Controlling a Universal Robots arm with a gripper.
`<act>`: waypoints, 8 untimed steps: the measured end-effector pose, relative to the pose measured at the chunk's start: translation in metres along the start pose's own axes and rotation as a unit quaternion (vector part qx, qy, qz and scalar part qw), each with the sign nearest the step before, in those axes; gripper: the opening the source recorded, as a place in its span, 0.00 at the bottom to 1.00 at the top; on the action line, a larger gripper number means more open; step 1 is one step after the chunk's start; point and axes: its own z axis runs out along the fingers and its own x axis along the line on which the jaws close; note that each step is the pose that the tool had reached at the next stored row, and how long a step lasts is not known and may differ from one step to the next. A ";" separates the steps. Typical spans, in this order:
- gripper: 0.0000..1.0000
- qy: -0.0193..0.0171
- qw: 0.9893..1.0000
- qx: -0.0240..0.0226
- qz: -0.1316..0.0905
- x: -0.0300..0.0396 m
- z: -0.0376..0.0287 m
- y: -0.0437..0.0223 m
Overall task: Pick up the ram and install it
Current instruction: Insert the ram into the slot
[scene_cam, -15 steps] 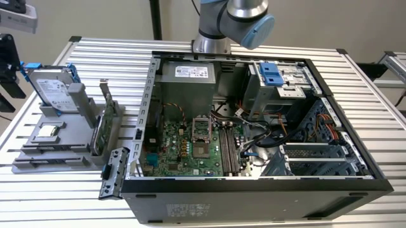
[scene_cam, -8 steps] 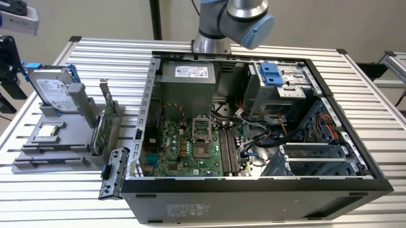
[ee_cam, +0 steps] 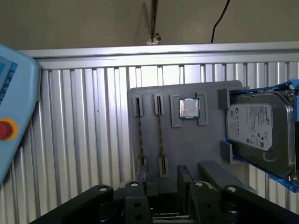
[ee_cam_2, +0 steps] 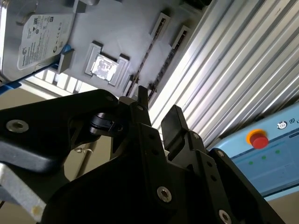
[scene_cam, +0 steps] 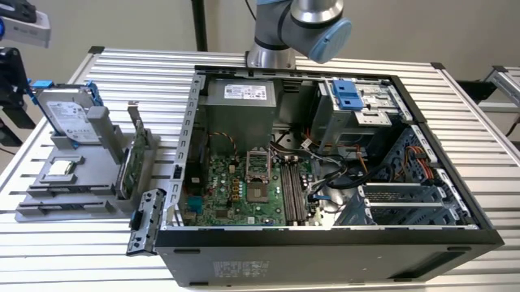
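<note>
Hovering with jaws wide, empty, over the ram point(ee_cam: 160, 135), set on edge in the tray point(ee_cam: 201, 144), nine o'clock of the case point(scene_cam: 325, 255), presumably for pinching.

arm point(scene_cam: 276, 30) cut off at top edge, hard drive point(ee_cam_2: 32, 37) partly out of frame

Grey tray point(ee_cam: 187, 144), silver hard drive point(ee_cam: 257, 128) on blue rails point(ee_cam: 286, 86), ribbed silver table point(ee_cam: 84, 140), black fingers point(ee_cam_2: 175, 123).

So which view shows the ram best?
First wrist view: the ram runs full length, edge-on, in the grey holder. Second wrist view shows it slanted beyond the gripper. Exterior view: too thin to tell.
</note>
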 end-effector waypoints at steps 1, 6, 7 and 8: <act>1.00 0.000 1.000 0.000 0.000 0.0000 0.0002 0.0000; 1.00 0.000 1.000 0.000 0.000 0.0000 0.0008 0.0000; 1.00 0.000 1.000 0.000 0.000 0.0000 0.0010 0.0000; 1.00 0.000 1.000 0.000 0.000 0.0000 0.0015 0.0000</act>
